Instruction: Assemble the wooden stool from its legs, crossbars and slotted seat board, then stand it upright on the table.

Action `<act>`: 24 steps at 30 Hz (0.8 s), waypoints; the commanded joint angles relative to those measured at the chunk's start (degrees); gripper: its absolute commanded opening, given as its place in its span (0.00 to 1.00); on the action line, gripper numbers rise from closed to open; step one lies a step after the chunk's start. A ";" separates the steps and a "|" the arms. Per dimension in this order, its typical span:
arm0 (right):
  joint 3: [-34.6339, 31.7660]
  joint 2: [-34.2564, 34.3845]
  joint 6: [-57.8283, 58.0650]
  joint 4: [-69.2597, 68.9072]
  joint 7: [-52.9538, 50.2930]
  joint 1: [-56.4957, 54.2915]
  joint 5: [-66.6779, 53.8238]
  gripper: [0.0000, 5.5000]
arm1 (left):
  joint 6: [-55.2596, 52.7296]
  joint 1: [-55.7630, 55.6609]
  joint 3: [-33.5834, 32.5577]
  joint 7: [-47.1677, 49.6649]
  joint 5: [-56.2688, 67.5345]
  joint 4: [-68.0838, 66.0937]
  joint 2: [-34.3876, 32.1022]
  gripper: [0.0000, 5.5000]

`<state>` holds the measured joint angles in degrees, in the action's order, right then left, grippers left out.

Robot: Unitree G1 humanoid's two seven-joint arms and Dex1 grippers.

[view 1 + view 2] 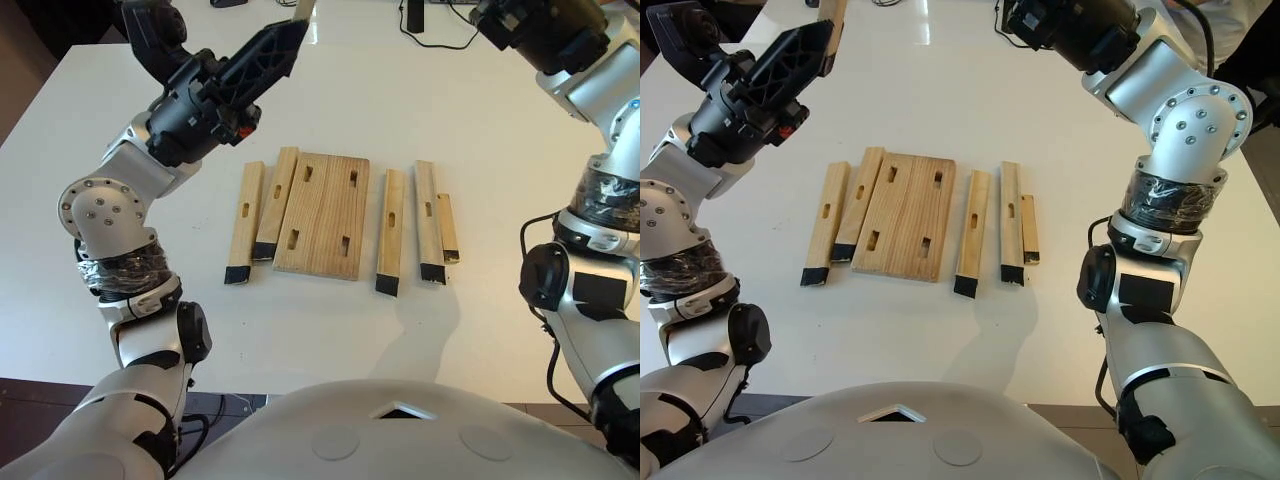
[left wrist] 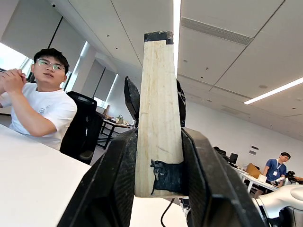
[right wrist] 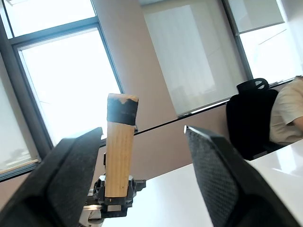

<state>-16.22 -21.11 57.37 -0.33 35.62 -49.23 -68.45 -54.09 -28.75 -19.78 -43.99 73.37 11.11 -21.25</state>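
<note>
In the wrist views a crossbar (image 2: 158,123) is seen gripped by the left claw (image 2: 156,94), and the right claw (image 3: 142,132) spread open.

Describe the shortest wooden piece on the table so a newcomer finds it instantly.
On the white table, find the slotted seat board, then follow the row of sticks to the robot's right. The end piece, beside the last long leg, is clearly shorter than every other stick.
</note>
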 commanded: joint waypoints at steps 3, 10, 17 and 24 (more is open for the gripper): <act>1.09 -1.51 5.54 1.47 0.29 -2.69 -3.13 0.59 | -0.07 1.57 3.17 -3.26 -0.50 1.34 -2.06 0.24; 2.80 -1.75 6.79 -0.47 2.31 -1.64 -3.46 0.59 | 0.05 1.48 4.81 -4.35 -1.09 -0.01 -2.62 0.24; 2.18 -2.32 7.04 -0.32 2.61 -2.28 -4.67 0.59 | 1.05 2.36 6.84 -6.51 -3.71 -0.86 -3.89 0.24; 3.07 -2.55 6.44 -0.09 2.43 -2.73 -3.24 0.48 | 1.80 2.59 6.77 -7.29 -4.91 -1.48 -4.49 0.24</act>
<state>-13.58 -22.87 63.60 -0.17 38.07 -50.85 -72.34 -52.86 -25.94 -12.91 -51.21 69.48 10.24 -24.58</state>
